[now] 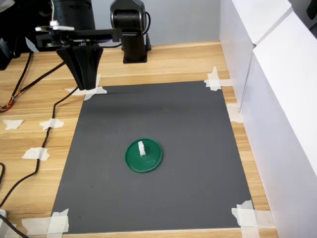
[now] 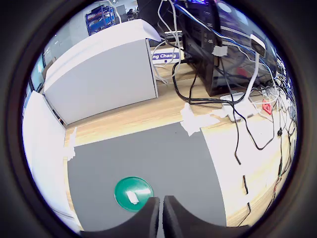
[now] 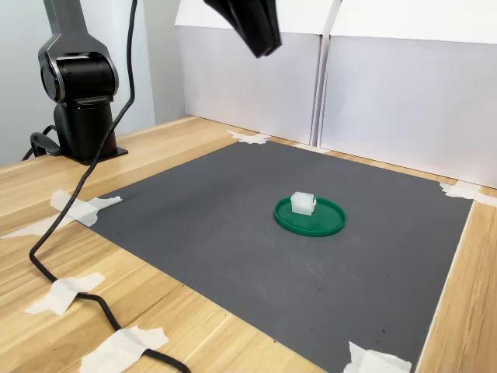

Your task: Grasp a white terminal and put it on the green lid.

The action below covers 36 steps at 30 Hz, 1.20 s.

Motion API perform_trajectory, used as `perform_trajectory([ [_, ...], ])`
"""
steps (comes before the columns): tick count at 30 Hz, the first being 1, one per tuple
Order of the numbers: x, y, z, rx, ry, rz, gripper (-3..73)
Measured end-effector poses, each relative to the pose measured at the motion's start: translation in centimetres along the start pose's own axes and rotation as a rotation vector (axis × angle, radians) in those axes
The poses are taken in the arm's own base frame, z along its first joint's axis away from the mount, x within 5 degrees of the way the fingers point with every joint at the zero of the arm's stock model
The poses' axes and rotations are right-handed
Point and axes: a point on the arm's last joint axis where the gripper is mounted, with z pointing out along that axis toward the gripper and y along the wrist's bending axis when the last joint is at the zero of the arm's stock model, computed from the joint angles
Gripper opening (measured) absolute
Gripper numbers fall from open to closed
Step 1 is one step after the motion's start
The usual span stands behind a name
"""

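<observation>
White terminal [image 1: 141, 148] sits on the green lid [image 1: 150, 161], a bit off centre toward the first exterior view's left, long axis running roughly toward the far edge in that view; lid is mid-mat on the grey mat [image 1: 188, 124], well apart from everything else; I read the placement as done, nothing left to carry. Gripper [image 1: 87, 84] hangs high near the mat's far-left corner in the first exterior view, well apart from the lid; fingers pressed together with only a thin slit between them, nothing pinched. From my gripper the terminal lies forward and down, slightly to one side in the wrist view [image 2: 132, 197]; only one arm, so no choice there. Writing: a label behind the white box [image 2: 104, 74] in the wrist view reads partly "ng Chang"; rest hidden; no brands legible elsewhere.
</observation>
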Motion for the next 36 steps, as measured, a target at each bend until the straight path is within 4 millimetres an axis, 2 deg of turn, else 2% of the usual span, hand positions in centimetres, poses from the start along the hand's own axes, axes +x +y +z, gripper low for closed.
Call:
perform_trajectory([
  [9, 10.5, -0.9, -3.5, 0.007, -0.136, -0.116, -1.6],
  [16, 16.3, -1.4, -5.8, 0.004, -0.266, -0.119, -1.6],
  [24, 20.2, -1.9, -6.0, 0.012, -0.409, -0.134, -1.6],
  [31, 21.7, -2.2, -5.2, 0.028, -0.478, -0.159, -1.6],
  [36, 21.9, -2.2, -5.2, 0.029, -0.488, -0.161, -1.6],
])
